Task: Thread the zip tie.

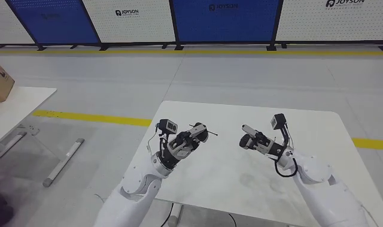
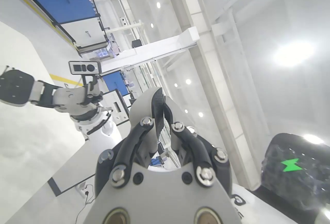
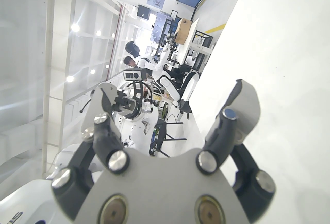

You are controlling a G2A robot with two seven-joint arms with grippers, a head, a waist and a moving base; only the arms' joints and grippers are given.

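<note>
In the top view my left gripper point(image 1: 197, 133) is held above the white table point(image 1: 227, 179), shut on a thin black zip tie point(image 1: 210, 132) whose free end pokes toward the other arm. The left wrist view shows its fingers point(image 2: 158, 106) pressed together. A short gap to the right, my right gripper point(image 1: 245, 136) faces it, open and holding nothing. In the right wrist view that gripper point(image 3: 171, 98) has its two fingers spread wide, and beyond them a thin dark strand of the zip tie point(image 3: 85, 106) curves out from the left arm's hand. The right gripper point(image 2: 15, 91) also appears across from the left wrist camera.
The table's left edge point(image 1: 151, 144) lies close beside the left arm. A second white table point(image 1: 21, 107) with a cardboard box point(image 1: 5, 83) stands off to the left. Blue and white panels point(image 1: 224, 14) line the back of the room.
</note>
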